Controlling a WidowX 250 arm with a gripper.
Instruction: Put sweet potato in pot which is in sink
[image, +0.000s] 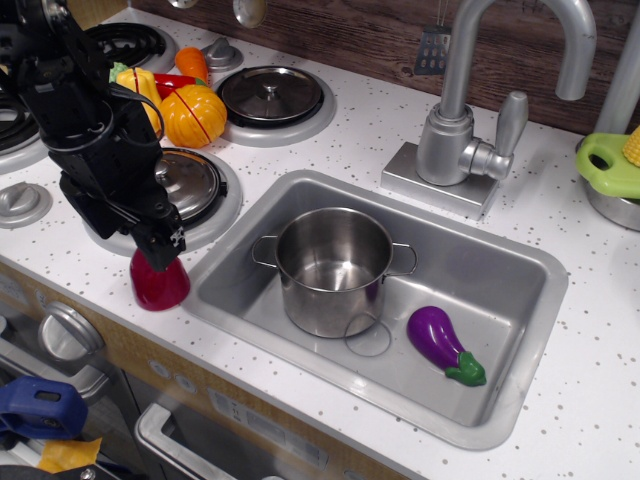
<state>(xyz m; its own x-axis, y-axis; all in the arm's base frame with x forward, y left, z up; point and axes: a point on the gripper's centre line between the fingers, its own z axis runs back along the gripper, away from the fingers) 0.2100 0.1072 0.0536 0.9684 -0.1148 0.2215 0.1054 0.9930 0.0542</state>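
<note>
The crimson sweet potato (158, 285) stands upright on the white counter just left of the sink (520, 300). Its narrow top is hidden behind my gripper. My black gripper (163, 250) comes down from the upper left and is just over the top of the sweet potato. The potato's base looks level with the counter. The shiny steel pot (333, 270) with two wire loop handles stands empty in the left half of the sink, to the right of my gripper.
A purple eggplant (443, 343) lies in the sink right of the pot. A steel lid (190, 183) sits on the burner behind my gripper. An orange pumpkin toy (194, 115) and another lid (271, 94) are further back. The faucet (470, 140) stands behind the sink.
</note>
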